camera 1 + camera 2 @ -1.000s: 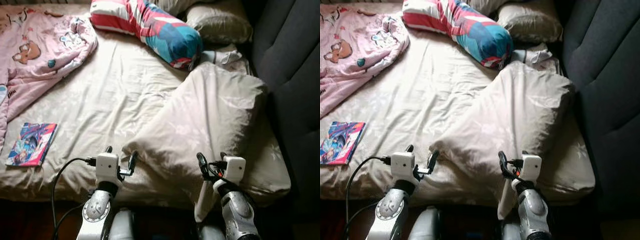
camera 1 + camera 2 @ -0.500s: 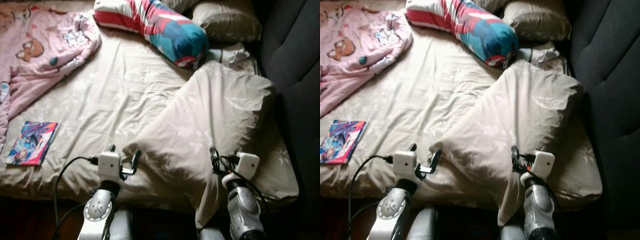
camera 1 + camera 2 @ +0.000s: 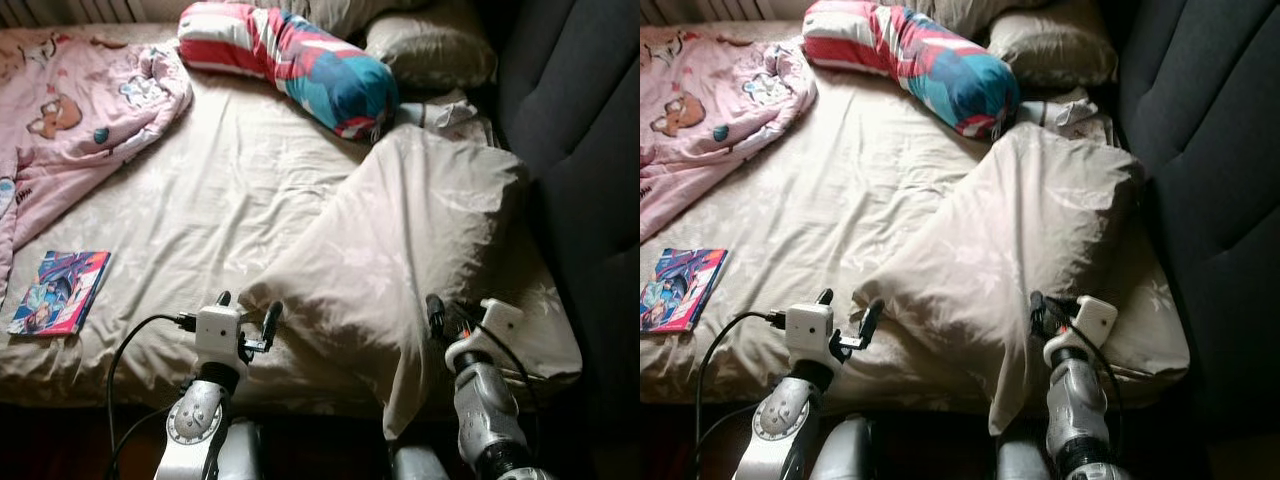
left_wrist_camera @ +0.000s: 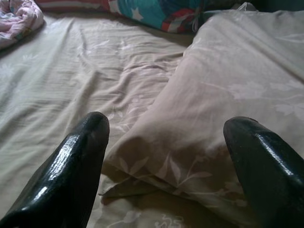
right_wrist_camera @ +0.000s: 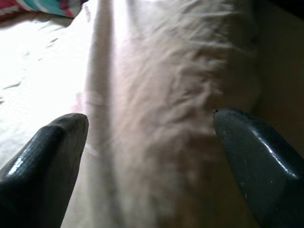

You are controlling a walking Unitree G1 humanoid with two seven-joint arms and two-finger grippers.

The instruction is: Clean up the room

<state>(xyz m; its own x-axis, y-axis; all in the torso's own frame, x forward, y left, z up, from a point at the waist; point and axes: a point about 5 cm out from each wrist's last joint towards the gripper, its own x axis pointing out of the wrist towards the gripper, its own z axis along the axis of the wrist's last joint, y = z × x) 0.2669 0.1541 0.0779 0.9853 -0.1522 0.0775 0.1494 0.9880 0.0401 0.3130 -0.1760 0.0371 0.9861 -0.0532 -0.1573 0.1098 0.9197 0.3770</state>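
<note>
As both jaws stood spread at the pillow (image 3: 400,240), I judged a two-sided grip best. The left gripper (image 3: 245,320) faced its corner; the right gripper (image 3: 1050,312) its near edge.

Large beige cloth pillow (image 3: 420,240): matt woven fabric, faint leaf print, finely creased. Beige cloth bedsheet (image 3: 220,190): same matt weave, rumpled into soft folds. Red, white and blue striped bolster cushion (image 3: 290,60): smooth printed cloth, slight sheen. Pink cartoon-print blanket (image 3: 70,110): soft, matt, bunched. Thin colourful book (image 3: 60,292): glossy paper cover. Dark grey upholstered headboard (image 3: 575,130): matt, coarse-looking fabric, padded. Left gripper (image 4: 166,156): fingers of glossy black plastic, smooth, with highlights. Right gripper (image 5: 147,161): fingers duller, semi-gloss black. Silver arms (image 3: 195,425): brushed metallic finish; white plastic wrist housings.
</note>
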